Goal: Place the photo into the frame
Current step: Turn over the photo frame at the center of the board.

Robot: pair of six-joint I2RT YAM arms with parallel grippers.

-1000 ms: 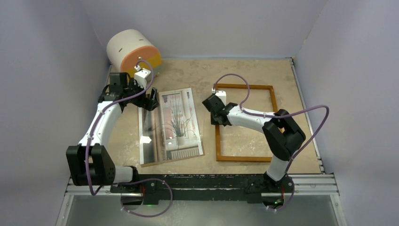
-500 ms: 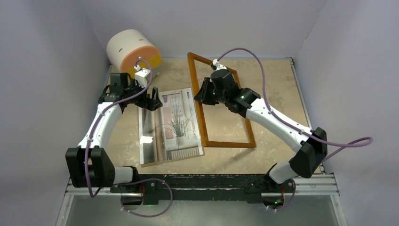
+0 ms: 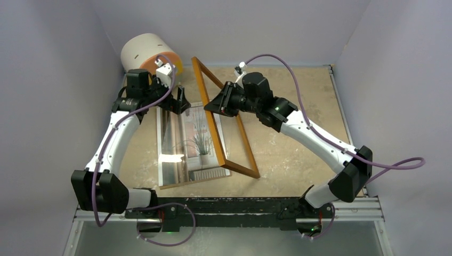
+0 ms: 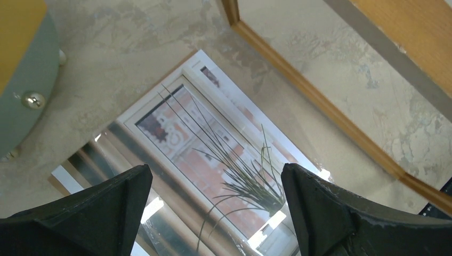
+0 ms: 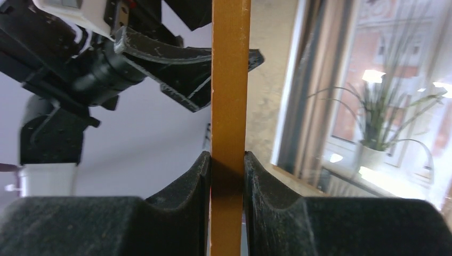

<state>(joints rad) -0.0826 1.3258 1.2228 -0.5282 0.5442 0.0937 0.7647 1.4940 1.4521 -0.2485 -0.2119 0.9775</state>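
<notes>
Right pincer [image 5: 228,165], pinched on a rail of the frame [image 5: 230,64], holds it tilted at three o'clock of the photo [image 4: 224,160], likely to lower over it. Left pincer [image 4: 214,173] gapes empty above.

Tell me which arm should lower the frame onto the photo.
Right. The right gripper is shut on the frame, holding it tilted over the photo; the left gripper hangs open, holding nothing.
</notes>
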